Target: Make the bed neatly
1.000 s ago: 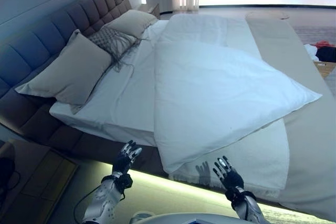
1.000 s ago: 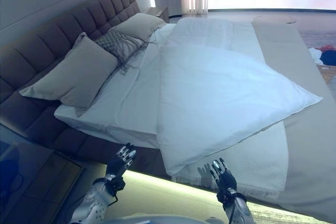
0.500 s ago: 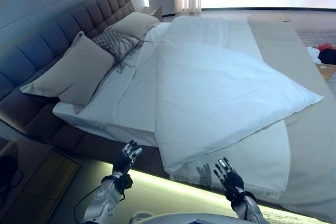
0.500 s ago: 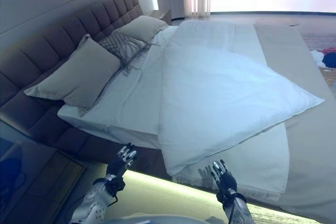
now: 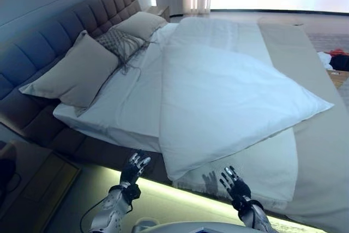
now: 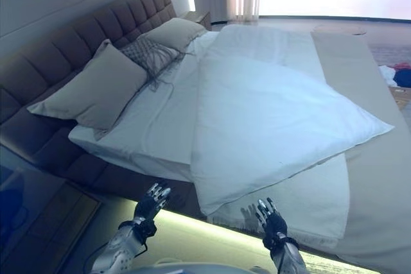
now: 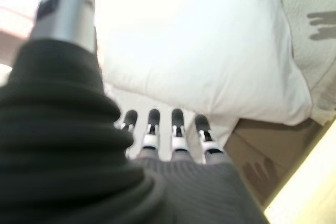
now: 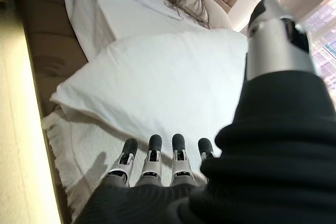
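**Left eye view.** You have the bed [image 5: 305, 151] running away from you, its tufted headboard [image 5: 65, 31] on the left. The white duvet [image 5: 229, 96] lies skewed across the mattress, one corner hanging over the near edge and another pointing right, so the bed is not yet made. A cream throw [image 5: 262, 162] shows under that near corner. Two beige pillows [image 5: 71, 72] and a patterned cushion [image 5: 117, 42] lean against the headboard, apparently already placed. Your left hand [image 5: 133, 168] and right hand [image 5: 233, 183] are raised just short of the near edge, either side of the hanging corner, touching nothing.

**Right eye view.** Same layout. Your two hands bracket the duvet's low corner [image 6: 218, 206], which I judge is the likely place to take hold for squaring it up.

**Left wrist view.** Left hand's fingers [image 7: 177, 129] are straight, side by side with small gaps, thumb apart; nothing is held. Past them you see the duvet's corner bulging over the bed frame [image 7: 262, 150].

**Right wrist view.** Right hand's fingers [image 8: 152, 156] are likewise extended and empty, hovering near the fringed throw, with the duvet beyond. Both hands seem poised for a reach, not a grasp.
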